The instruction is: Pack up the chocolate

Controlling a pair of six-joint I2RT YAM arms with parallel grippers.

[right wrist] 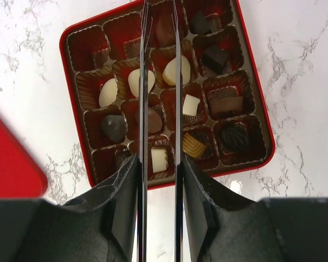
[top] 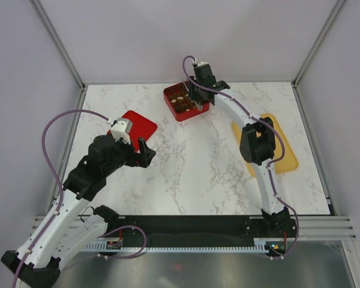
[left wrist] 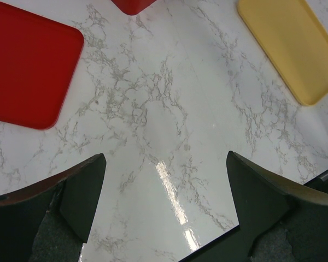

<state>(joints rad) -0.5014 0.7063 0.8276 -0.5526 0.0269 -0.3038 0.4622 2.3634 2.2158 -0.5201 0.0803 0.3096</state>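
Note:
The red gridded box [right wrist: 76,112] lies under my right gripper [right wrist: 159,11], with dark brown and cream chocolate pieces [right wrist: 191,103] in its cells. The thin blades stand narrowly apart over the box's middle column, and a brown piece [right wrist: 164,30] sits in its cell below them near the tips, at the far row. In the top view the right gripper [top: 196,96] hangs over the box [top: 168,94] at the back of the table. My left gripper [left wrist: 167,164] is wide open and empty above bare marble, also seen from the top [top: 145,153].
A flat red lid [top: 138,125] lies at the left, beside the left gripper, and shows in the left wrist view [left wrist: 27,71]. A flat yellow tray [top: 286,157] lies at the right, partly under the right arm; in the left wrist view it [left wrist: 290,43] looks bare.

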